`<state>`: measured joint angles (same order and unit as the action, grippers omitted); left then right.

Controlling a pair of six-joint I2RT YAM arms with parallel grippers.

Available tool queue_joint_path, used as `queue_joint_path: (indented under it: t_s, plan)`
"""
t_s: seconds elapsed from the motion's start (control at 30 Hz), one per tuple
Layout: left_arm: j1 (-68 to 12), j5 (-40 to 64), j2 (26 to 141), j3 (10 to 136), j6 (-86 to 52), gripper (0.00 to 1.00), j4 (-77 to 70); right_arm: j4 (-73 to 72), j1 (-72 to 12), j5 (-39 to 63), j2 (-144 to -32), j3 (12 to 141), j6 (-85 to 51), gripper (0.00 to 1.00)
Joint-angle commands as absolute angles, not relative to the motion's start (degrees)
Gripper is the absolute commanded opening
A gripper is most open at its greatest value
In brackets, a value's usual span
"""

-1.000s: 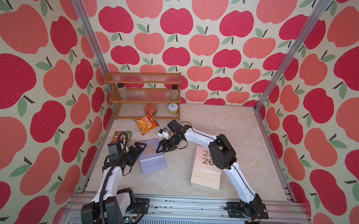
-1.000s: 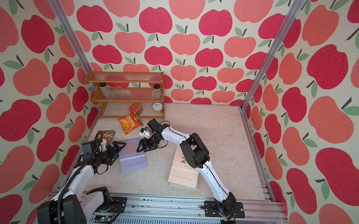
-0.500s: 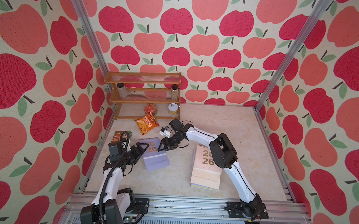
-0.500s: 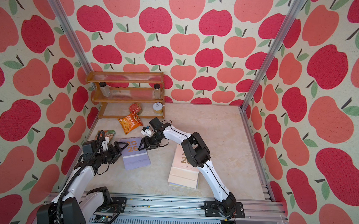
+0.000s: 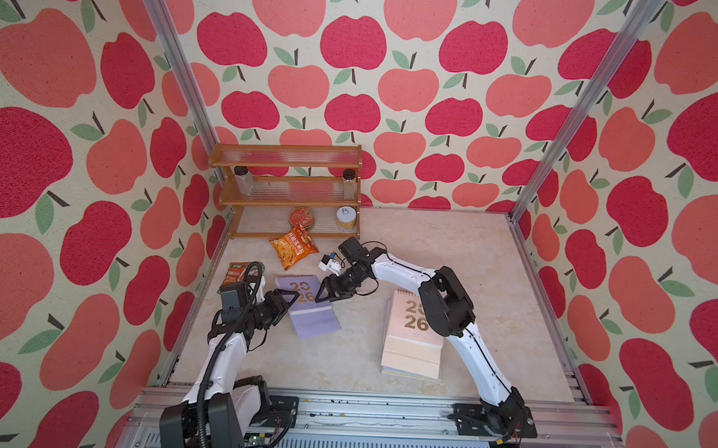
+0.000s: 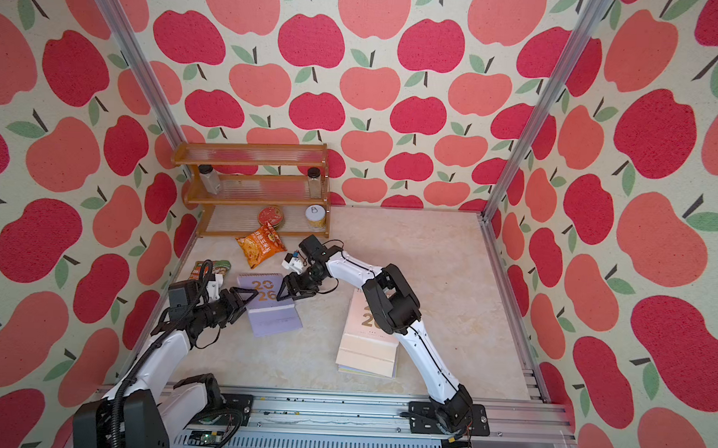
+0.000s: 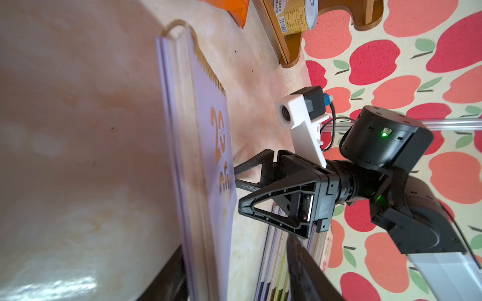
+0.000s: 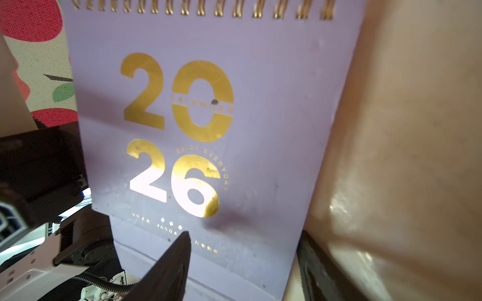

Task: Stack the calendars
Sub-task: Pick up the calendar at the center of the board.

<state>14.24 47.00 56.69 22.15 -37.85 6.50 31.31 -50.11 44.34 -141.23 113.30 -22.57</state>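
A lilac calendar (image 5: 305, 310) (image 6: 268, 308) with gold "2026" lies left of the table's middle. My left gripper (image 5: 292, 298) (image 6: 251, 296) is at its left edge. In the left wrist view its jaws (image 7: 234, 276) straddle that edge (image 7: 206, 208), open, with a gap to the far finger (image 7: 305, 268). My right gripper (image 5: 324, 292) (image 6: 283, 290) is open at the right edge. One finger (image 8: 177, 260) is over the lilac face (image 8: 234, 156), the other beside it. A stack of calendars (image 5: 412, 344) (image 6: 368, 346), pale pink on top, lies to the right under my right arm.
A wooden shelf (image 5: 286, 188) with jars and two cans stands at the back left. An orange snack packet (image 5: 294, 247) lies in front of it. A second packet (image 5: 238, 272) lies by the left wall, behind my left wrist.
My left gripper has reached in over the lilac calendar's left edge and its jaws have narrowed. The calendar shifted slightly. My right gripper kept its opening.
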Motion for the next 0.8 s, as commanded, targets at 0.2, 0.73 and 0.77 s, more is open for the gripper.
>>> queue_joint_path:
  t_s: [0.2, 0.73, 0.77]
  plan:
    - [13.81, 47.11, 56.87, 22.00, -36.73, 0.00, 7.05, 32.03, -49.14, 43.09, -140.80, 111.70, -18.88, 0.64]
    - [13.58, 51.41, 45.94, 35.25, -37.42, 0.00, 17.08, 14.54, -39.55, 51.01, -118.10, 101.03, -20.56, 0.74]
    - [13.27, 52.07, 45.65, 35.73, -38.20, 0.00, 16.15, 10.18, -38.64, 51.76, -116.72, 98.59, -23.39, 0.76]
